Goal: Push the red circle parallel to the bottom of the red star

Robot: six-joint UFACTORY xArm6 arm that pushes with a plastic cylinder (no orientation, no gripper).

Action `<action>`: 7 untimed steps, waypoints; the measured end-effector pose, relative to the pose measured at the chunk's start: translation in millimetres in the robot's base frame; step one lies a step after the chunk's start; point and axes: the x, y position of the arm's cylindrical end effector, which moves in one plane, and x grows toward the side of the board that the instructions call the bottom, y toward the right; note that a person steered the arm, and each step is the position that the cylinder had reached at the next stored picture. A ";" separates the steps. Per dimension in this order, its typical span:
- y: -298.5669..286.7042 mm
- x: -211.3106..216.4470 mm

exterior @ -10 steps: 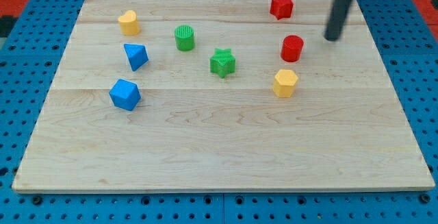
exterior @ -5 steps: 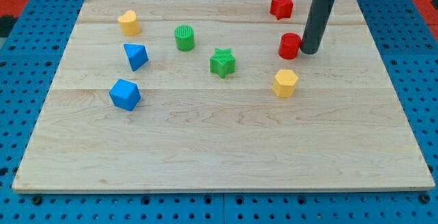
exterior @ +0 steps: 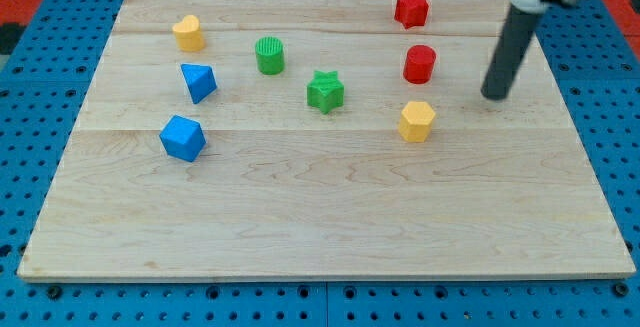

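Note:
The red circle (exterior: 420, 64) stands on the wooden board (exterior: 320, 207) toward the view's upper right. The red star (exterior: 411, 9) lies near the board's top edge, straight above the circle with a gap between them. My tip (exterior: 493, 96) is to the right of the red circle and a little lower, apart from it, with the dark rod rising toward the view's top right.
A yellow hexagon (exterior: 417, 121) sits just below the red circle. A green star (exterior: 325, 91) and a green cylinder (exterior: 270, 55) are at centre. A yellow block (exterior: 187, 33), a blue block (exterior: 198, 82) and another blue block (exterior: 182, 137) are at the left.
My tip came in against the red circle's right side, nudged it slightly left and up, then pulled away to the right and down.

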 end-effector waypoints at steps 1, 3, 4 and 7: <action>-37.8 2.7; -77.8 -38.0; -80.7 -58.6; -8.1 -53.6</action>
